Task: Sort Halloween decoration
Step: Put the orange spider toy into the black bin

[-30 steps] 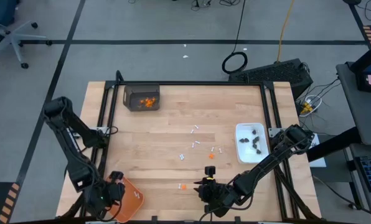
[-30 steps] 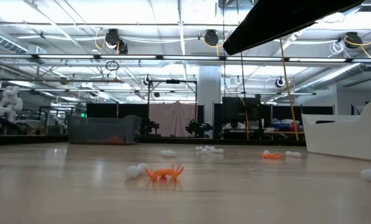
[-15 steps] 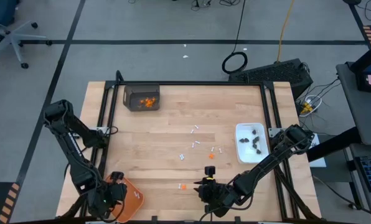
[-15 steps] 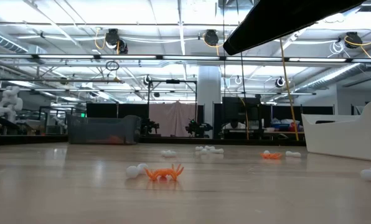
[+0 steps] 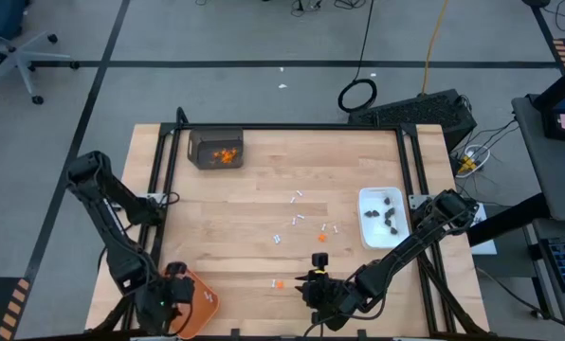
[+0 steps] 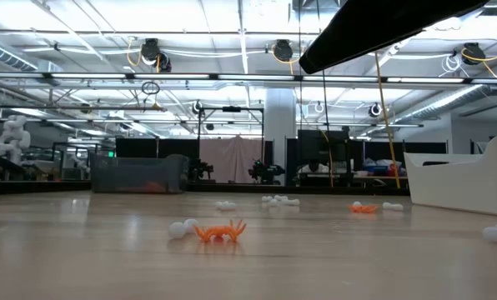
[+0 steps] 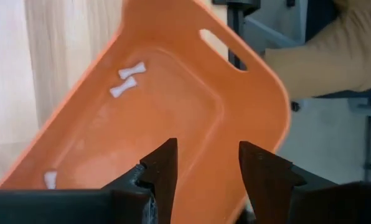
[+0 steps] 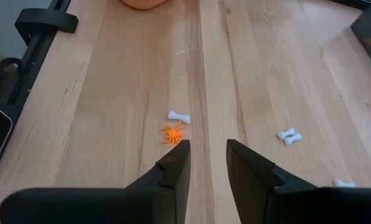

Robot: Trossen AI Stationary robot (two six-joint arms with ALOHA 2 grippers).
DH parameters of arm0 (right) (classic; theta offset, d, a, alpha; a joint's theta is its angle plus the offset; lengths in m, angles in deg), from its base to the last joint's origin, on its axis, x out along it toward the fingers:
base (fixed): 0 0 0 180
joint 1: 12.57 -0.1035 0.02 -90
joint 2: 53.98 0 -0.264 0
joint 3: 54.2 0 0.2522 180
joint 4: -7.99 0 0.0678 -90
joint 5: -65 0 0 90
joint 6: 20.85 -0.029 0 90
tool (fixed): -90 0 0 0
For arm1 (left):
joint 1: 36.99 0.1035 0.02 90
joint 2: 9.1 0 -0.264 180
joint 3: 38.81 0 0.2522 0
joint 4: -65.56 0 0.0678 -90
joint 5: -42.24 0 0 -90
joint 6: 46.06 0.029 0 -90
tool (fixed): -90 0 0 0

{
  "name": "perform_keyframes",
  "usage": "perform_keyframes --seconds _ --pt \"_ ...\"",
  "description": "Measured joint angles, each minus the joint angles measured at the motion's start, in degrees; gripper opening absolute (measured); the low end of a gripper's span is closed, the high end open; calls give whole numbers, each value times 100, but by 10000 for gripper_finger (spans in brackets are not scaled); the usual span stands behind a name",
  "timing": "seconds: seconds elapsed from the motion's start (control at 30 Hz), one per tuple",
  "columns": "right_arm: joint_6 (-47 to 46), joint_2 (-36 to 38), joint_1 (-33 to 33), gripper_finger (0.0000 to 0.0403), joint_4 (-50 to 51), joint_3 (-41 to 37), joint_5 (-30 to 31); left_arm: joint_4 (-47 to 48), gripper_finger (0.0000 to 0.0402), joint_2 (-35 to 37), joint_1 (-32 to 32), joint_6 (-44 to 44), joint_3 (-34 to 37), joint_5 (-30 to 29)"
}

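Observation:
The Halloween decoration lies scattered mid-table: white sticks (image 5: 295,220), orange bits (image 5: 321,238) and an orange spider (image 8: 172,133) beside a white stick (image 8: 178,116). Dark bits lie in the white dish (image 5: 369,232). An orange tray (image 7: 248,112) at the near left corner holds three white sticks (image 7: 131,70). My left gripper (image 7: 210,168) hangs open over that tray with nothing between its fingers. My right gripper (image 8: 207,155) stands open near the front edge, just short of the spider, holding nothing.
A grey bin (image 5: 214,149) with orange bits stands at the far left. The white dish (image 6: 465,183) sits at the right edge. Black frame rails (image 5: 154,218) run along the table's sides. Bare wood lies between the bin and the scattered pieces.

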Motion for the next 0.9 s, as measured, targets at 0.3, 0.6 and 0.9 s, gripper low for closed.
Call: perform_keyframes --seconds 0.3,0.6,0.9 --pt "-33 0 20 88 4 0 9 749 168 213 534 1168 -720 167" --pt "-822 0 0 88 7 -2 -20 642 168 280 652 3041 -623 -3206" --pt "-829 4 -1 88 426 -2 454 -553 168 277 987 3018 -324 -5228"
